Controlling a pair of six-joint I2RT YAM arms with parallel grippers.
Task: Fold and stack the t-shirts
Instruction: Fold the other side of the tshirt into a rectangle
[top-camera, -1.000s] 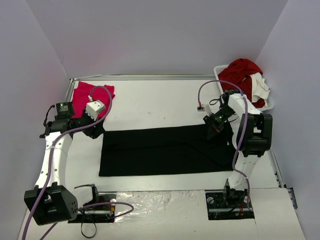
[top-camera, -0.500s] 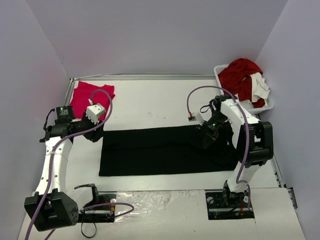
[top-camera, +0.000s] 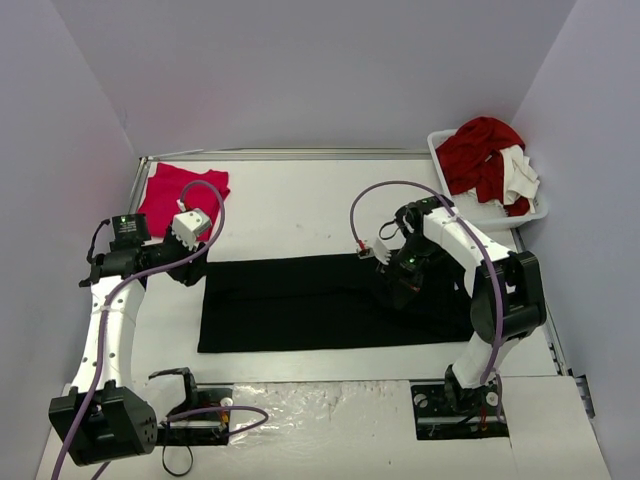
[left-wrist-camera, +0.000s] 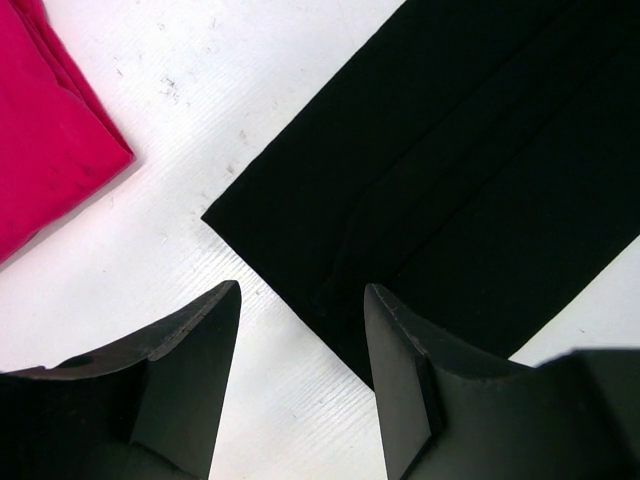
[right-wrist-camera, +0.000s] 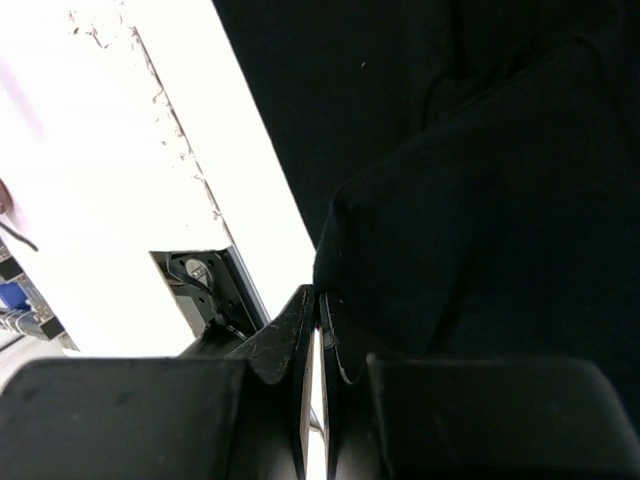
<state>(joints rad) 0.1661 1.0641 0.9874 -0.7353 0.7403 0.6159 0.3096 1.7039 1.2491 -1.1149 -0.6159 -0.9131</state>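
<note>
- Progress looks partial: the pink shirt (top-camera: 180, 190) lies folded at the far left corner of the tabletop (top-camera: 300, 200). The black shirt (top-camera: 300, 300) is only a long flat band at the middle, well apart from it.
- Judging by this, what is left is folding the band's ends across, then stacking the two.
- The black shirt's long axis runs left to right, parallel to the near edge; its collar end cannot be told.
- The right tool (top-camera: 398, 285) is pressed together, seemingly clamped on a raised fold of the black shirt toward its right end.
- The left tool (left-wrist-camera: 300, 295) stands apart and empty over the band's far left corner.
- More clothes (top-camera: 485, 150) fill a basket (top-camera: 440, 150) at far right.
</note>
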